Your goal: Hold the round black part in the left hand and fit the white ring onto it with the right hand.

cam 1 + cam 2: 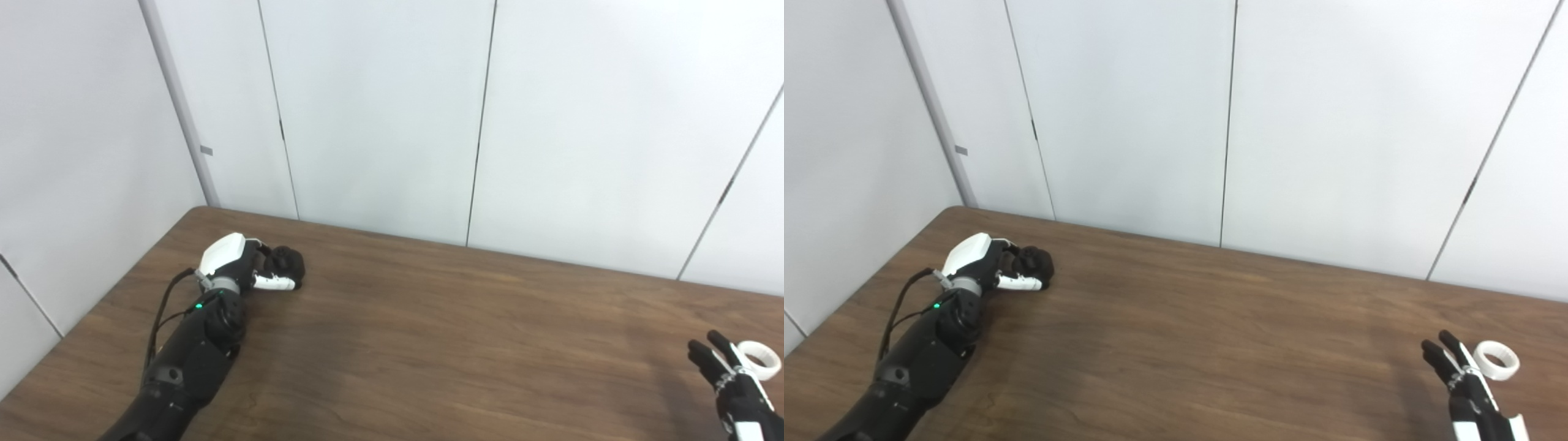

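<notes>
Pale wall panels are closing off the back of a dark wood-grain worktop (429, 318), which is carrying very little. Far over on its left side, the left robot hand (245, 266) is lying low on the surface with its fingers curling around the round black part (288, 262); the grip looks closed on it, though how firmly is hard to judge. At the opposite corner the right robot hand (1464, 376) is reaching with its fingers spread and holding nothing, its fingertips sitting just beside the white ring (1496, 360), which is lying flat on the worktop.

The main risk, as I read it, is sitting with that ring. It is resting close to the right edge, and straight, spread fingers pushing at a light hoop are likely to nudge it away or off the worktop rather than catch it. The two pieces are also well apart, so a loose pinch could be dropping the ring during the long carry across.
</notes>
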Action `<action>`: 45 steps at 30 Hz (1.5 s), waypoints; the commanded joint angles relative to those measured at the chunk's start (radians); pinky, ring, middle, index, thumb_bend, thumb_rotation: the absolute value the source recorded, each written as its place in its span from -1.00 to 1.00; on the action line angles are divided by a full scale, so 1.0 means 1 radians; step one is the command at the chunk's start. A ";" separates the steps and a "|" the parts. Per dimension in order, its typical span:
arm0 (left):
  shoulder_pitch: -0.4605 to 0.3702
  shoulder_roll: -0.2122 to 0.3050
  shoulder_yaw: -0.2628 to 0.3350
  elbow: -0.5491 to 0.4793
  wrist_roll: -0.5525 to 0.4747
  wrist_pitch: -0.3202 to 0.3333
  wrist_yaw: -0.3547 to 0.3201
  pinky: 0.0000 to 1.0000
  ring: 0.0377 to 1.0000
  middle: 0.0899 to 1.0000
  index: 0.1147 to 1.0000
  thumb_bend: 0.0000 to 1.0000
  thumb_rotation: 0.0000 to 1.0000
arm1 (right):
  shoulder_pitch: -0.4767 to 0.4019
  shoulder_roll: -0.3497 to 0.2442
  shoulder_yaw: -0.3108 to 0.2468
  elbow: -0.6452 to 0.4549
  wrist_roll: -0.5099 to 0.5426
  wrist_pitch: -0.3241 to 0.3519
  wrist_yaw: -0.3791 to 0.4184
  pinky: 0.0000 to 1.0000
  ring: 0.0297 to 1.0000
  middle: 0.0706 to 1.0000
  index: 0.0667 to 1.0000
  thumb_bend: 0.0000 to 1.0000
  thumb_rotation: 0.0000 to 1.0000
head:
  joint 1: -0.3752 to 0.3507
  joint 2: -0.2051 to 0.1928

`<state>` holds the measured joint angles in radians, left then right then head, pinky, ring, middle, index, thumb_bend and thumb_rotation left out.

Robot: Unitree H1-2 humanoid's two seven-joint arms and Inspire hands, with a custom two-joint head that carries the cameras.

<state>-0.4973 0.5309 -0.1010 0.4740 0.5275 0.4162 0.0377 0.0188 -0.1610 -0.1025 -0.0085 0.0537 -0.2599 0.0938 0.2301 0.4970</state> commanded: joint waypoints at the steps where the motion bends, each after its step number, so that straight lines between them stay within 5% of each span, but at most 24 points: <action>1: -0.043 0.017 0.009 -0.012 0.005 -0.017 0.030 1.00 0.93 0.77 0.45 0.71 -0.45 | 0.086 0.033 0.014 0.052 0.004 0.014 -0.010 0.98 0.80 0.73 0.83 0.25 0.88 | 0.001 0.000; 22: -0.039 0.009 0.020 -0.015 -0.006 -0.032 0.037 0.97 0.89 0.72 0.32 0.68 -0.57 | 0.095 0.027 0.021 0.030 -0.006 0.045 -0.008 1.00 0.84 0.77 0.87 0.26 0.92 | -0.008 0.004; 25: -0.036 0.001 0.035 -0.006 -0.022 -0.063 0.061 0.95 0.88 0.69 0.18 0.62 -0.69 | 0.094 0.025 0.022 0.032 -0.008 0.039 -0.007 0.99 0.84 0.77 0.88 0.23 0.94 | -0.008 0.004; 27: -0.035 -0.008 0.051 0.004 -0.038 -0.087 0.087 0.92 0.86 0.65 -0.08 0.17 -0.83 | 0.095 0.025 0.022 0.030 -0.005 0.045 -0.006 1.00 0.84 0.77 0.88 0.25 0.94 | -0.008 0.004; 29: -0.032 -0.018 0.070 0.005 -0.053 -0.105 0.108 0.86 0.82 0.58 -0.14 0.08 -0.88 | 0.097 0.025 0.023 0.029 -0.003 0.043 -0.004 0.99 0.84 0.77 0.88 0.25 0.94 | -0.007 0.005; 45: -0.019 -0.019 0.075 -0.003 -0.059 -0.146 0.135 0.72 0.74 0.56 -0.17 0.04 -0.92 | 0.101 0.025 0.023 0.017 -0.006 0.061 -0.006 1.00 0.86 0.79 0.88 0.29 0.96 | -0.006 0.007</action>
<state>-0.4798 0.4794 -0.0361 0.4901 0.4592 0.2988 0.1429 0.0471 -0.1599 -0.0912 -0.0438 0.0480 -0.1987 0.0940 0.2240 0.5031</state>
